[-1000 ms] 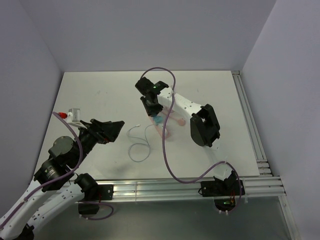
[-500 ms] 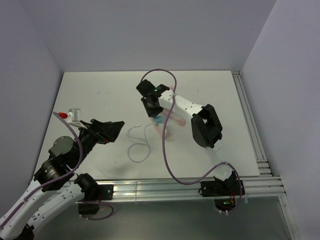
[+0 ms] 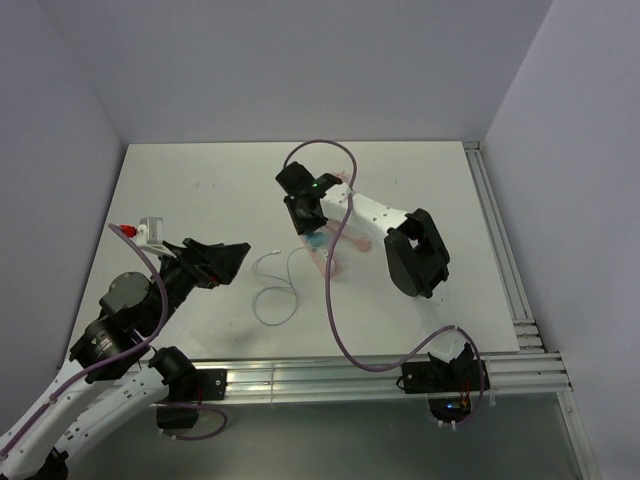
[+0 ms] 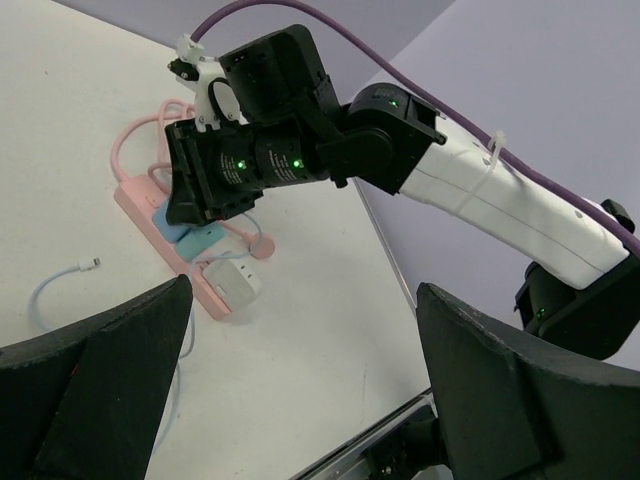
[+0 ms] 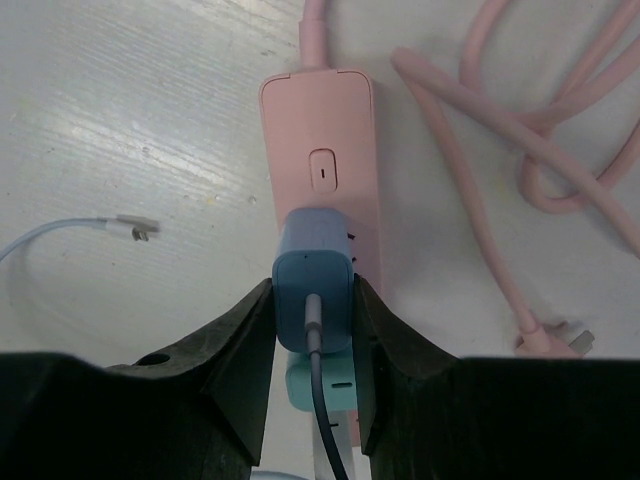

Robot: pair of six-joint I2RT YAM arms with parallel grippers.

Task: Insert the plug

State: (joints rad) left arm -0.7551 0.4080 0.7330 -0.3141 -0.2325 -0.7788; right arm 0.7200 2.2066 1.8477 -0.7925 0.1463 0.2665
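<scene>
Right claw [image 5: 313, 300] is clamped on the blue plug [image 5: 313, 262], which sits on the pink strip [image 5: 318, 130] on the bench [image 3: 200, 190]; can't tell if it's fully in. Left claw [image 3: 228, 264] is wide open, holding nothing.

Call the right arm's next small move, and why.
Likely press the plug straight into the power strip without loosening the grip. The right gripper is clamped on the plug's sides. The plug sits over the strip beside the switch, lined up with the strip's length. Whether the prongs are fully seated cannot be told.
</scene>
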